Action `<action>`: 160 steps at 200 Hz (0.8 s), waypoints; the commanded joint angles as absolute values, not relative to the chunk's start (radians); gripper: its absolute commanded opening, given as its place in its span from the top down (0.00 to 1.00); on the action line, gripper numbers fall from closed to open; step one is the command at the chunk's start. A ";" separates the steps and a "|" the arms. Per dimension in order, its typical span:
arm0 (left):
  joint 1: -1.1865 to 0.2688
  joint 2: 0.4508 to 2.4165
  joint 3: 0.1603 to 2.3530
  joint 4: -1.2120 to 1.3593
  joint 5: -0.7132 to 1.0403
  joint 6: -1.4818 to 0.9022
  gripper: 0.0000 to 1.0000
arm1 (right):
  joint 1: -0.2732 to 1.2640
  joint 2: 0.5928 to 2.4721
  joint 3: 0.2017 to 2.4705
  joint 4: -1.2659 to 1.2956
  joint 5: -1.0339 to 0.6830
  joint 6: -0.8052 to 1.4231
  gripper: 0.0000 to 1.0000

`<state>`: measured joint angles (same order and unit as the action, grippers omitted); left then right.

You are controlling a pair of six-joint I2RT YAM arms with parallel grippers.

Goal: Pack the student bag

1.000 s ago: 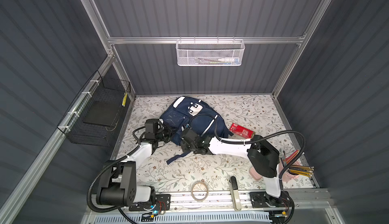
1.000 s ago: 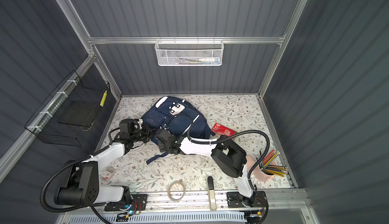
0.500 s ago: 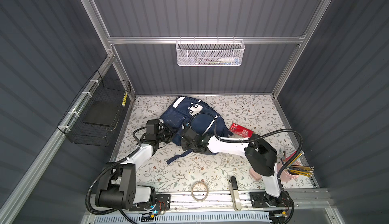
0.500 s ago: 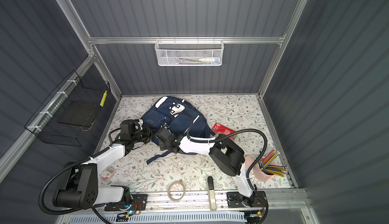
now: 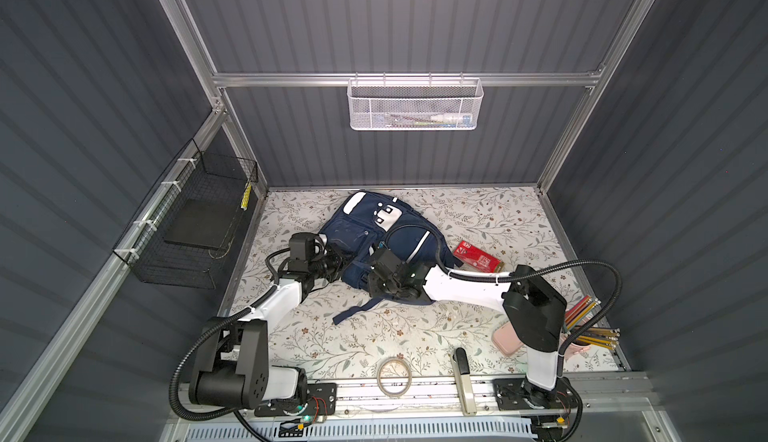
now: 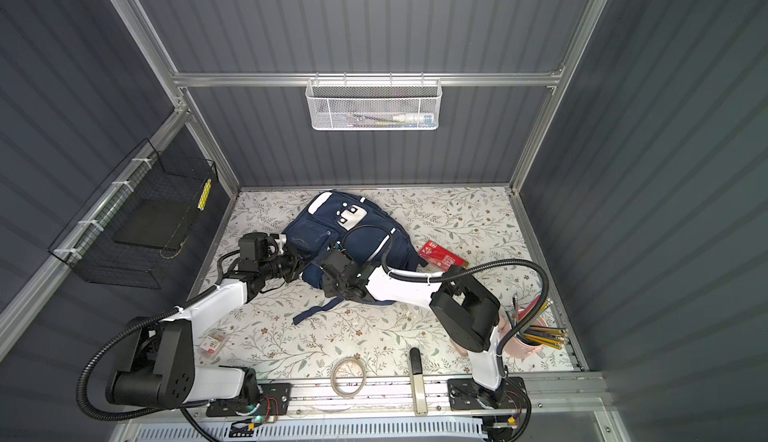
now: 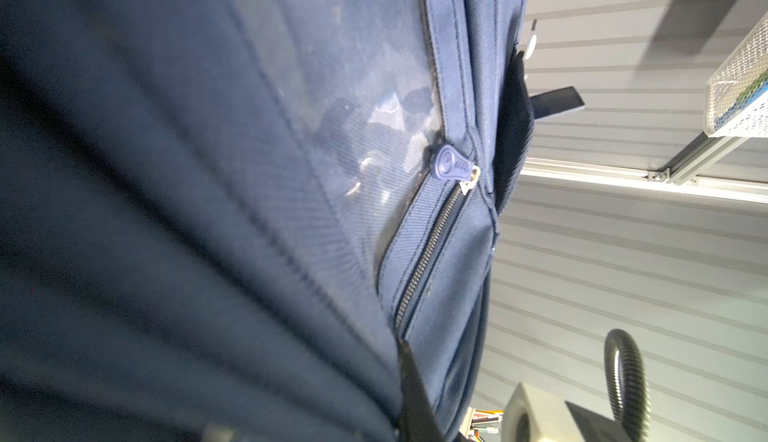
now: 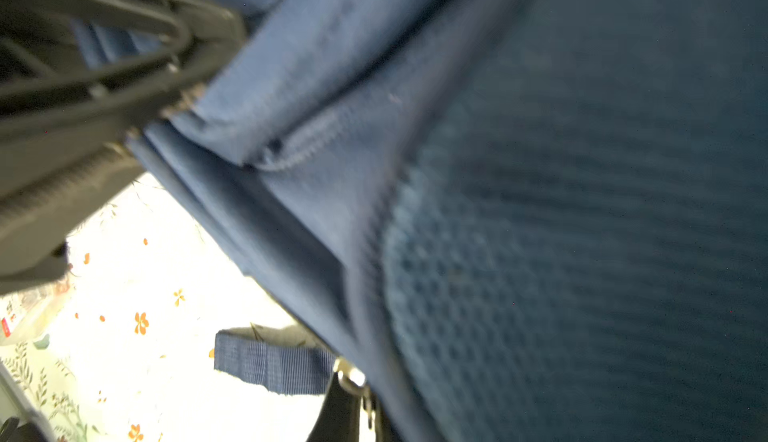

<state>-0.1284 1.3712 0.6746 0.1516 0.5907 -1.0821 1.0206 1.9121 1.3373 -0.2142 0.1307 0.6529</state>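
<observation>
The student bag (image 5: 374, 232) is laid at the back of the floral surface (image 5: 478, 219). Its near edge is pinched by the left hand (image 5: 340, 263) and right hand (image 8: 189, 95), the left closed on fabric, the right on a metal zipper pull.

A second ago the jaws of my right pincer (image 8: 174, 101) stood partly apart beside the large navy blue fabric student bag with white patches (image 5: 361, 232). Now they are pressed together on a metal zipper pull, on the side of the bag that faces the front edge of the floral-patterned worktop (image 5: 478, 219). Half a second ago my right arm leaned further in. Its black elbow (image 5: 536, 307) now sits slightly nearer the worktop's right edge.
</observation>
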 commanded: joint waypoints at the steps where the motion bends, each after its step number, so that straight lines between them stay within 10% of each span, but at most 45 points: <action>1: -0.099 1.374 0.720 0.160 0.667 -1.054 1.00 | 0.979 1.860 1.285 -0.382 0.185 0.694 1.00; 160: -0.029 1.507 0.776 0.175 0.668 -0.985 1.00 | 0.893 1.601 1.030 -0.600 0.158 0.595 1.00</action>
<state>-0.0681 1.4776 0.7044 0.1589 0.7006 -1.0641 0.9134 1.6115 1.0420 -0.4534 0.1020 0.6498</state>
